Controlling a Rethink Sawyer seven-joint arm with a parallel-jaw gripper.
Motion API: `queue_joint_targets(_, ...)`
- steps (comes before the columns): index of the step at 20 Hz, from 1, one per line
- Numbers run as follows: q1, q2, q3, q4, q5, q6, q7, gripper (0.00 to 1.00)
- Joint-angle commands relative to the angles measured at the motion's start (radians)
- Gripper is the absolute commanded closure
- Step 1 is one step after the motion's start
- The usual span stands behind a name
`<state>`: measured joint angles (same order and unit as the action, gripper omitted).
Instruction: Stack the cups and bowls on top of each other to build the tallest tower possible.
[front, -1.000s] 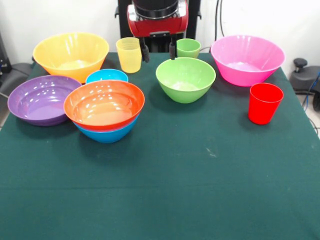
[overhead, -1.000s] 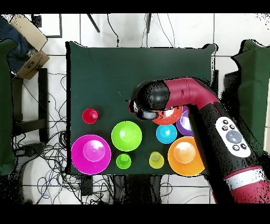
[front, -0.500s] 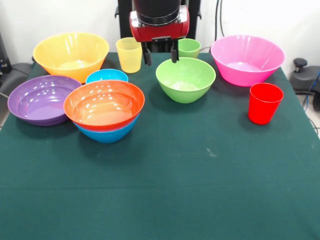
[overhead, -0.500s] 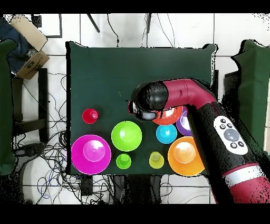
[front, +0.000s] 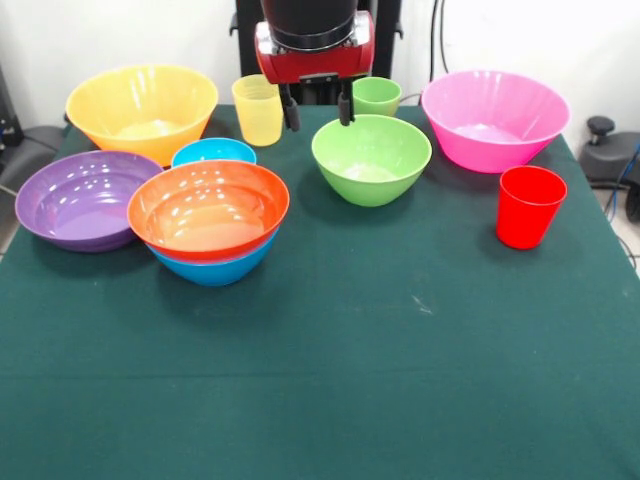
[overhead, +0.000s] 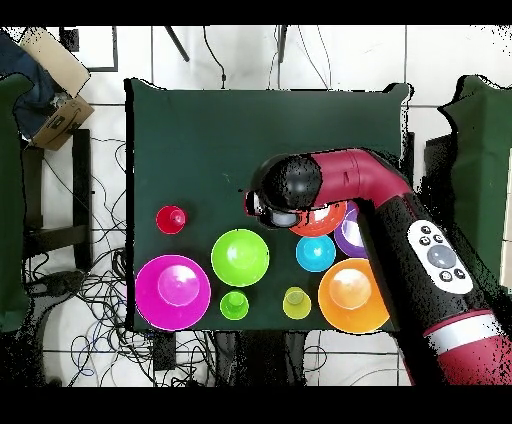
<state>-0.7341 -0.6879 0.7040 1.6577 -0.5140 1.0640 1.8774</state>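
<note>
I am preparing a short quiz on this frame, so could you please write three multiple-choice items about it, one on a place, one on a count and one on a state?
1. Where does the red-orange bowl sit?
A. Nested in the big blue bowl
B. Inside the pink bowl
C. Upside down on the cloth

2. How many cups stand on the table?
A. One
B. Three
C. Five

3. What is the end effector doing?
A. Gripping the red cup
B. Hanging open and empty
C. Pressing into the purple bowl

Answers:
1 A, a blue rim and wall show just under the red-orange bowl.
2 B, the yellow cup, light green cup and red cup.
3 B, the two fingers hang apart above the table, with nothing between them.
</note>
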Motion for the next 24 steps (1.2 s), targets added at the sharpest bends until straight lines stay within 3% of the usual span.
queue_joint_targets(1, 0.019, 0.063, -0.03, -0.026, -0.058, -0.066, -0.093, 0.0)
queue_joint_targets(12, 0.042, 0.121, -0.06, -0.036, -0.108, -0.104, -0.073, 0.0)
queue_joint_targets(24, 0.025, 0.113, -0.055, -0.012, -0.118, -0.127, -0.073, 0.0)
